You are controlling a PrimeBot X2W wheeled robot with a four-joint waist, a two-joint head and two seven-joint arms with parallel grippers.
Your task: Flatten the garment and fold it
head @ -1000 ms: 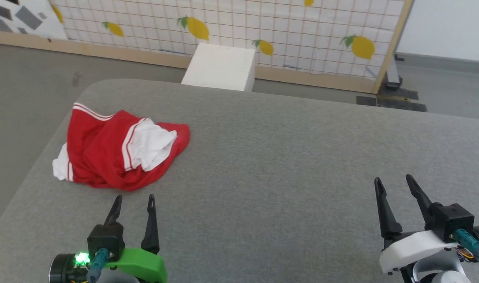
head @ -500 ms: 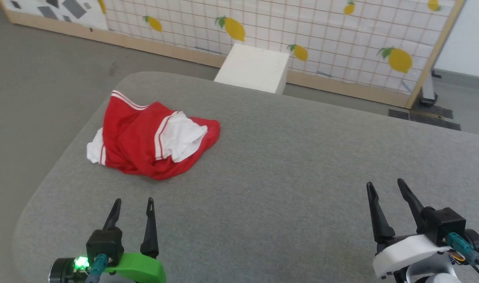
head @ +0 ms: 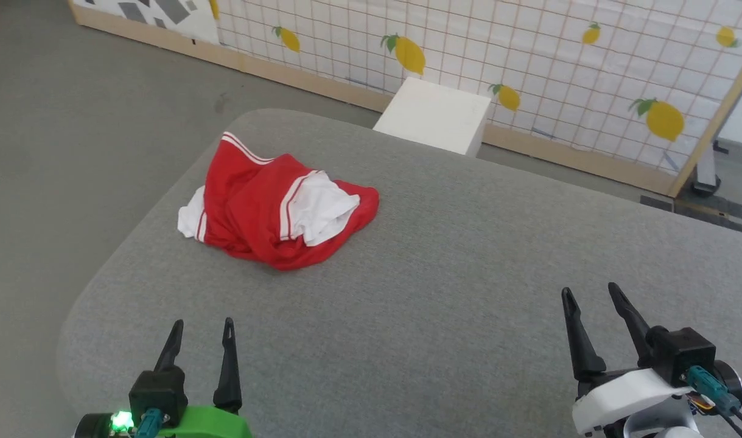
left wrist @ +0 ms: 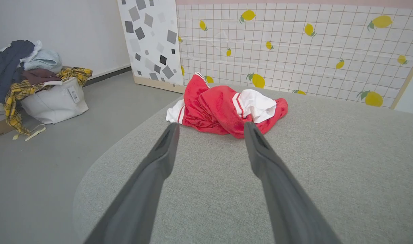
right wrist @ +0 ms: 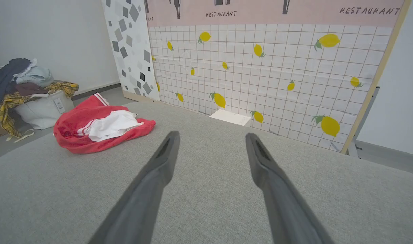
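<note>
Crumpled red shirt (head: 255, 210) near the bench's (head: 437, 304) far-left corner, long axis roughly nine-to-three, lying at one o'clock of the nearer left tool (head: 202, 322) and ten o'clock of the right tool (head: 590, 289), both released and empty.

**Lower left, head view.** The left gripper (head: 202, 322) had two long, tapering black fingers on a black block, with a bright green shell (head: 215, 423), a lit green lamp (head: 122, 421) and a teal plug (head: 150, 420).

**Lower right, head view.** The right gripper (head: 590, 289) had the same black fingers and block, but a white shell (head: 626, 392). Its teal connector (head: 708, 380) led to a black cable, with thin orange wires beneath.

**Wrist views.** The fingers (left wrist: 152, 176) looked dark grey, each recessed on its inner face near the tip.
</note>
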